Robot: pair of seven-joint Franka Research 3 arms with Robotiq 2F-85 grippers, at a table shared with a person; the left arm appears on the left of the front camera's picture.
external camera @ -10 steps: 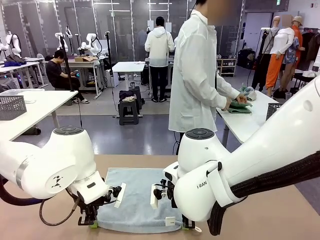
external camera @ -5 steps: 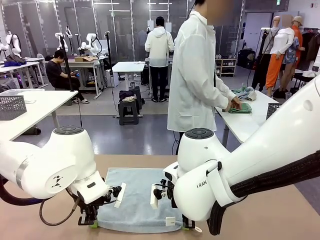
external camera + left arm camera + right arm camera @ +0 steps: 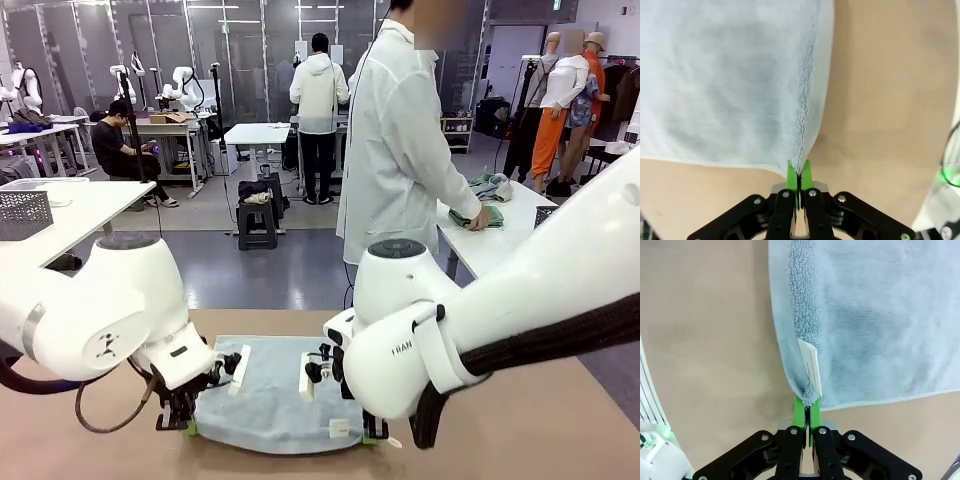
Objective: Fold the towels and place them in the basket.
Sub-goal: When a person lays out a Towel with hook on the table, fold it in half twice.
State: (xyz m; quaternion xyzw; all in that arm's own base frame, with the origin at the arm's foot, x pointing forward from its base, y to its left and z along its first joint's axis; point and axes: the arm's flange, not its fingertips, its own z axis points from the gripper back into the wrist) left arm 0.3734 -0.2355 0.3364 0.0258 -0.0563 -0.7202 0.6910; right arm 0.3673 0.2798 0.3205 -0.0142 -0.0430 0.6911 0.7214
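A pale blue-grey towel [image 3: 268, 395] lies spread on the tan table between my two arms. My left gripper [image 3: 189, 427] is shut on its near left corner, and the left wrist view shows the green pads [image 3: 791, 175] pinching the towel [image 3: 730, 85] edge. My right gripper [image 3: 372, 436] is shut on the near right corner, beside the white sewn label [image 3: 339, 427]. In the right wrist view the pads [image 3: 799, 411] clamp the towel [image 3: 875, 325] just below that label [image 3: 810, 362]. The near edge is raised off the table. The basket is in view at far left.
A person in a white coat [image 3: 395, 150] stands beyond the far table edge, turned toward a side table with folded green cloth [image 3: 477, 216]. A grey lattice basket [image 3: 22, 212] sits on another table at far left. Bare tan tabletop [image 3: 540, 440] extends right of the towel.
Both grippers have lifted slightly with the towel's near corners, raising its near edge. The person has shifted and moved a hand over the green cloth.
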